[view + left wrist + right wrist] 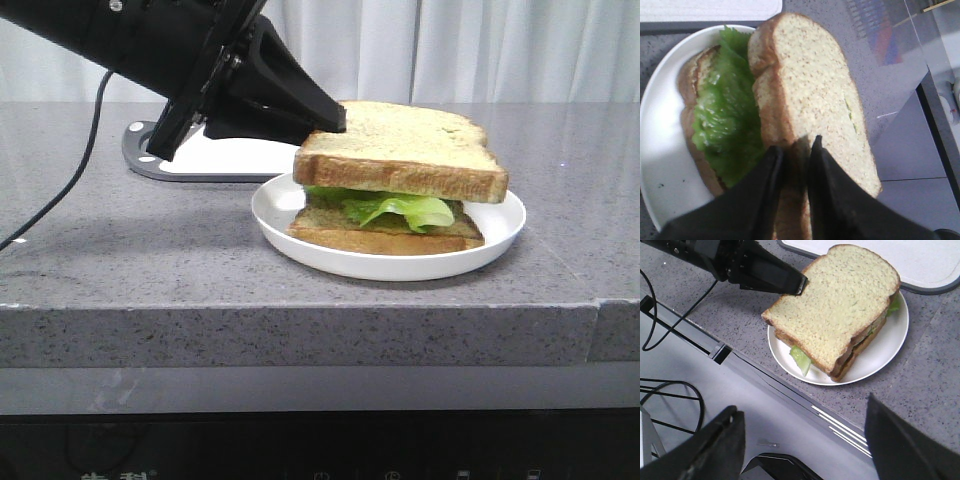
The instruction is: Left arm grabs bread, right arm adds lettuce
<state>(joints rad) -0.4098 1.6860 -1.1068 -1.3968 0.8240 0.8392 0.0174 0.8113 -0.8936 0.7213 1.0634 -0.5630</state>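
Note:
The bread [400,150], a thick square slice with a brown crust, lies over the lettuce [400,210] and a thinner lower slice [385,238] on a white plate [290,215]. My left gripper [335,118] is shut on the bread's left edge. In the left wrist view its black fingers [775,170] pinch the bread [810,95] beside the green lettuce [725,130]. My right gripper [802,407] is open and empty, held high off the table's front edge. In its view the bread [835,305] covers the plate [885,355], and lettuce [801,359] pokes out.
A white board with a grey rim [230,160] lies behind the plate. A black cable [70,170] hangs from the left arm over the table's left part. The table's front edge [300,325] runs just in front of the plate.

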